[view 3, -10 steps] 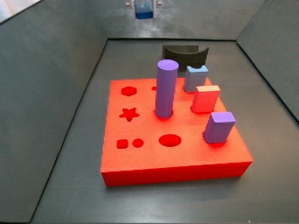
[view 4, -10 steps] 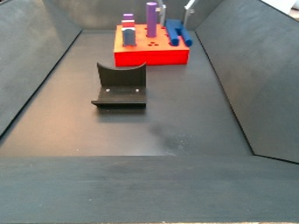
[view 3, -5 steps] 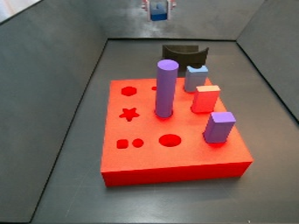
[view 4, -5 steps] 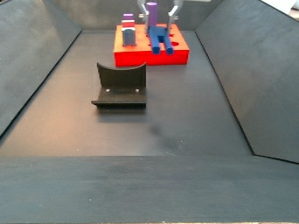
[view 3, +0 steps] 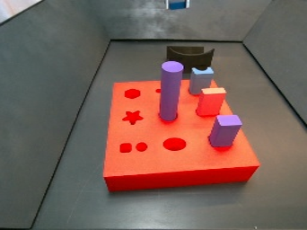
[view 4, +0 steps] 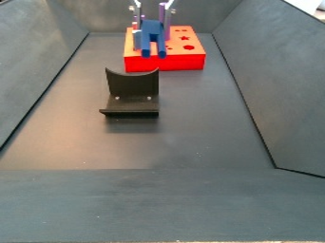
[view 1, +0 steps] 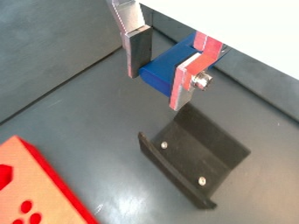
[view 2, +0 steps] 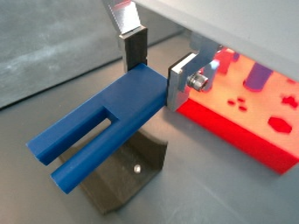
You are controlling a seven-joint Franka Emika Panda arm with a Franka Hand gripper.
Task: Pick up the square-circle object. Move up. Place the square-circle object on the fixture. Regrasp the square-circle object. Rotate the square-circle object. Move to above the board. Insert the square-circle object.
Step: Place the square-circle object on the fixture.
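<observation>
My gripper (view 1: pixel 160 80) is shut on the square-circle object (view 2: pixel 100 131), a dark blue block with two parallel legs that stick out from between the silver fingers (view 2: pixel 136 48). Both wrist views show it held in the air above the dark fixture (view 1: pixel 198 162). In a side view the gripper (view 4: pixel 151 19) hangs high at the back with the blue object (view 4: pixel 152 40) under it, in front of the red board (view 4: pixel 178 63) and beyond the fixture (view 4: pixel 131 92). Only the gripper's tip (view 3: pixel 178 4) shows at the top edge of a side view, behind the fixture (view 3: pixel 189 56).
The red board (view 3: pixel 180 175) carries a tall purple cylinder (view 3: pixel 171 90), a light blue block (view 3: pixel 202 79), a red peg (view 3: pixel 213 101) and a purple block (view 3: pixel 225 130). It has star, circle and square holes. Sloping grey walls close in the dark floor.
The gripper has carried the blue object sideways across the back of the bin, and it now sits higher, almost out of the top of a side view.
</observation>
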